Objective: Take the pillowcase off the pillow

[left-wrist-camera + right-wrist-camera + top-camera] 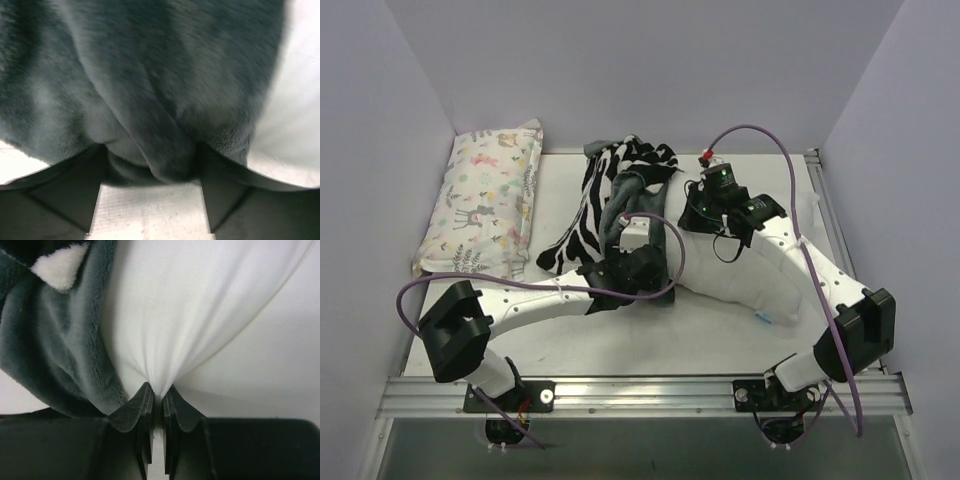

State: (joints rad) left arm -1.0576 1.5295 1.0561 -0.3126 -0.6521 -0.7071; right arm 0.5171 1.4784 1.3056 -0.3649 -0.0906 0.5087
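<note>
The dark grey-green plush pillowcase (638,188), its zebra-patterned inner side turned out, lies bunched at the table's middle back. It still covers the left end of the white pillow (750,280), whose blue-and-white tag (765,318) shows at the near right. My left gripper (638,262) sits at the pillowcase's near edge; in the left wrist view (152,170) its jaws stand wide apart with a plush fold (150,75) bulging between them. My right gripper (705,205) is shut on a pinch of white pillow fabric (200,305), with the pillowcase (55,350) just to its left.
A smaller pillow with pastel deer-and-flower print (485,200) lies along the left wall. Purple-grey walls close in the back and sides. A metal rail (640,392) runs along the near edge and another (830,220) along the right.
</note>
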